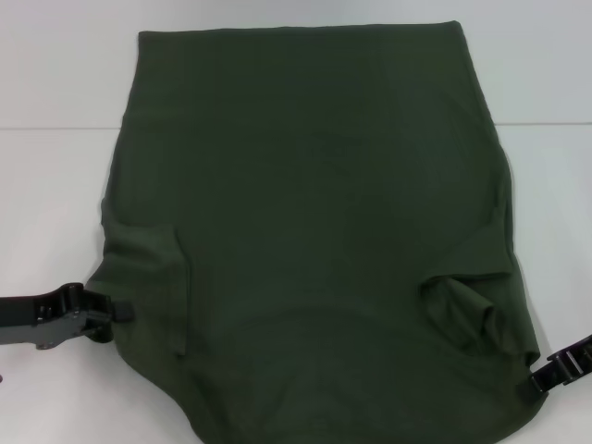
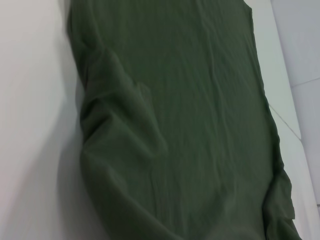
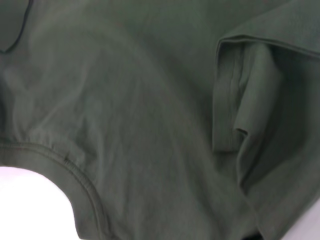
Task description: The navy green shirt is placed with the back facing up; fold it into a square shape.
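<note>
Looks like I'm in the first fold: both sleeves of the navy green shirt (image 1: 314, 231) are already flipped inward, back up, spread flat on the white desk (image 1: 55, 185). Left tool (image 1: 109, 310) sits at the shirt's near-left edge, right tool (image 1: 546, 377) at its near-right corner. Can't tell if either is pinching cloth. Next I'd need both gripping evenly.

Navy green shirt (image 1: 314, 203): plain dark olive-green, no pattern; tabletop (image 1: 55, 74): plain white; both grippers' fingers (image 1: 100, 313): black.
</note>
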